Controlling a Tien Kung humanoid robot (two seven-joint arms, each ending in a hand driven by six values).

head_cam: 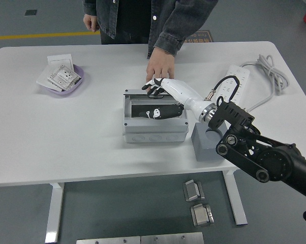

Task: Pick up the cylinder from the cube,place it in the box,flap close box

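A grey box [154, 132] stands mid-table, its clear lid [136, 100] still standing up, edge-on to the camera, with the opening uncovered. My right hand [162, 97], white with black fingers, rests on the lid with fingers spread, holding nothing. Its fingertips [152, 87] are at the lid's top edge and its thumb lies over the box's opening. The grey cube [208, 144] sits right of the box, partly behind my forearm, with nothing showing on top. I see no cylinder. A person's hand [160, 63] rests on the table just behind the box. My left arm is out of view.
A purple dish [74, 85] holding white cards sits at the far left. A white power strip [239, 77] and its coiled cable [270, 68] lie at the far right. The person stands at the table's far edge.
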